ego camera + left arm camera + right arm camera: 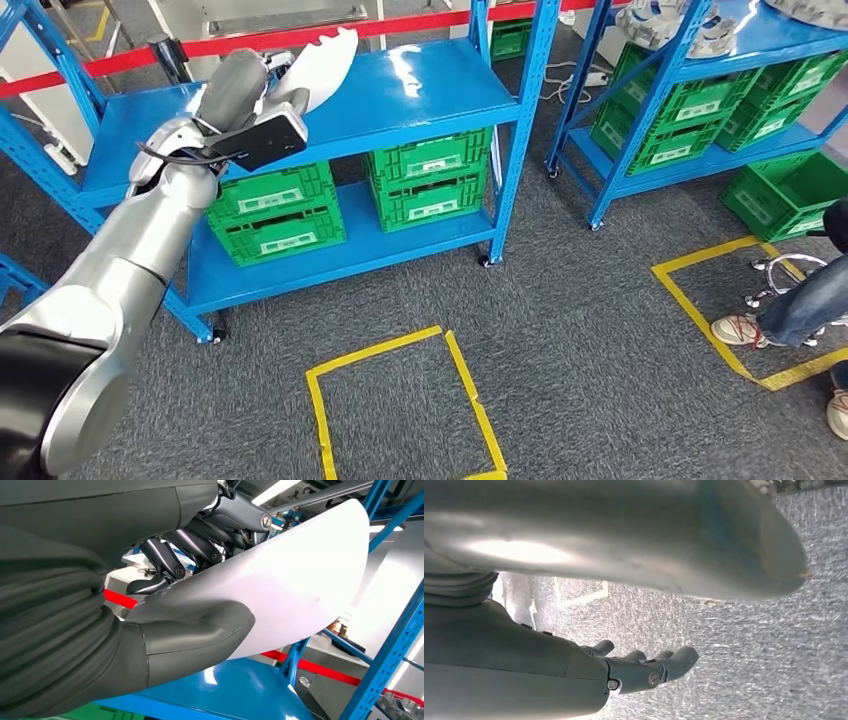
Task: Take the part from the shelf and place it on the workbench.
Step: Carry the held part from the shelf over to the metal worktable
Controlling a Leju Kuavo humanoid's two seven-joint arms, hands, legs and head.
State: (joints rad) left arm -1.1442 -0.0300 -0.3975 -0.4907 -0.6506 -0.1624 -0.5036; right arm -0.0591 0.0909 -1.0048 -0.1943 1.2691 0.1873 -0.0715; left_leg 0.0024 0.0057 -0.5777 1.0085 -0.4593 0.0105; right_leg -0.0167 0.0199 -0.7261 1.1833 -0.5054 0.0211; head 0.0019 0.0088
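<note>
White, smooth and curved, the thin plastic part (300, 585) sits pinched in our left hand (262, 92), thumb (200, 630) pressed on one face and dark fingers (200, 540) behind, held just above the blue metal shelf (430, 85). We judge the pick done; next we must turn and carry it to the worktop. Our right hand (644, 667) hangs loosely curled, holding nothing.

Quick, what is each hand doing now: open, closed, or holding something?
Left hand: holds the white part above the blue shelf.
Right hand: holds nothing; open or closed cannot be told.
</note>
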